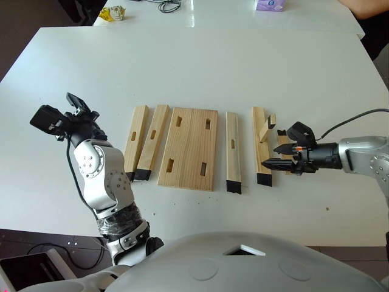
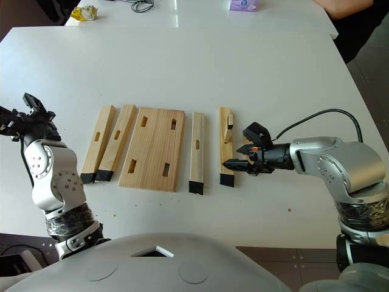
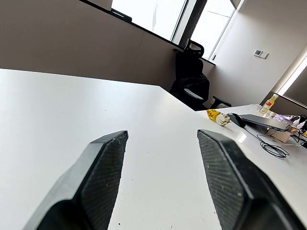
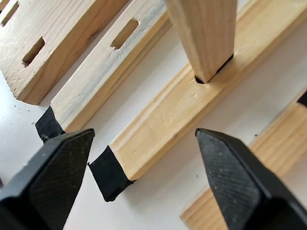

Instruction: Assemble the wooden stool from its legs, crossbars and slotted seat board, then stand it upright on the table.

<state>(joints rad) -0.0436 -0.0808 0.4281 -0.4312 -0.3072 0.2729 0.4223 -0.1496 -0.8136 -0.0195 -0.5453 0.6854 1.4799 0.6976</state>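
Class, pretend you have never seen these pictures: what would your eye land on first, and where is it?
First comes the row of flat wooden parts across the white table, with the slotted seat board in the middle and legs on either side. Next is the short crossbar standing in the slot of one right-hand leg, with the open right gripper close by that leg's black-taped end.

Noted bare matt wood on seat board (image 1: 188,148) | matt black tape-like wrap on leg (image 1: 233,149) end | smooth, faintly glossy white on table (image 1: 182,67)
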